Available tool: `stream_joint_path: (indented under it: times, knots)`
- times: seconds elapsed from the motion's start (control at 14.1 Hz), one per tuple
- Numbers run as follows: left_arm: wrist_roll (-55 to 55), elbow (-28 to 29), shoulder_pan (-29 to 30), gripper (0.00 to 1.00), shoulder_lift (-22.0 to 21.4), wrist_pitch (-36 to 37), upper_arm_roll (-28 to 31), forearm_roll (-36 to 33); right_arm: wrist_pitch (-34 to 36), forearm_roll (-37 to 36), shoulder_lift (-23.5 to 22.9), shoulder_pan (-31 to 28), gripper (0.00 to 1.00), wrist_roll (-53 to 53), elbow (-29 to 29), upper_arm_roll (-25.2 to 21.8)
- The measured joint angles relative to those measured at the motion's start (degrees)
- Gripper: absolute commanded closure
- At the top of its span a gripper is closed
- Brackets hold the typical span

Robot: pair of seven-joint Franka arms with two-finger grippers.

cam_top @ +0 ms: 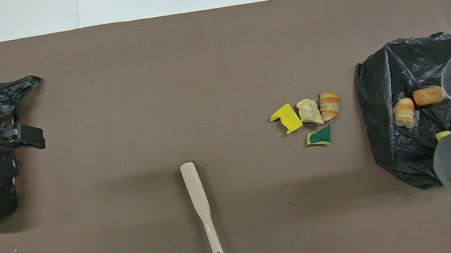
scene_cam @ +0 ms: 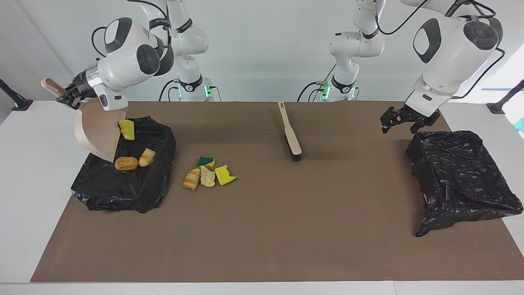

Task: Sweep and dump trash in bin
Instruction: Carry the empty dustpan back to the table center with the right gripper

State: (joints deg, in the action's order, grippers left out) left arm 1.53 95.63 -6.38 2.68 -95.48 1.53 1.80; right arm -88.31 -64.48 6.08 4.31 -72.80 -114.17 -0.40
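Observation:
My right gripper (scene_cam: 67, 97) is shut on the handle of the beige dustpan (scene_cam: 98, 135), which is tipped steeply over the black bag-lined bin (scene_cam: 123, 188) at the right arm's end. A yellow sponge piece (scene_cam: 127, 130) sits at the pan's lower lip. A brown bread lump (scene_cam: 125, 163) and a striped roll (scene_cam: 146, 157) lie in the bin. More trash (scene_cam: 208, 172) lies in a small pile (cam_top: 305, 116) on the mat beside the bin. In the overhead view the right arm hides the pan. My left gripper (scene_cam: 399, 125) hangs open and holds nothing, over the mat.
The beige brush (scene_cam: 290, 133) lies on the brown mat near the middle, its handle toward the robots. A second crumpled black bag (scene_cam: 462, 176) lies at the left arm's end, just under and beside the left gripper (cam_top: 30, 137).

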Motion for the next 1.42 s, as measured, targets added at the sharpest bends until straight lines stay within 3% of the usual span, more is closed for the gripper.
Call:
stream_joint_path:
  times: [0.21,0.43,0.71,1.14,1.42]
  knots:
    - [0.01,0.0,0.09,0.0,0.0,0.07,0.01,0.0,3.5,-0.05,-0.13,0.48,1.0,4.35,0.78,0.07]
    - [0.01,0.0,0.1,0.0,0.0,0.19,0.01,0.0,7.14,1.52,-0.07,0.48,1.0,5.47,5.2,-0.02]
    - [0.01,0.0,0.1,0.0,0.0,0.32,0.01,0.0,11.64,9.48,0.19,0.49,1.0,10.02,11.84,-0.01]
    - [0.03,0.0,0.11,0.0,0.0,0.55,0.01,0.0,10.14,36.99,0.28,0.52,1.0,31.87,13.87,0.04]
    - [0.04,0.0,0.11,0.0,0.0,0.58,0.01,0.0,6.07,48.57,-0.73,2.9,1.0,53.44,13.77,3.81]
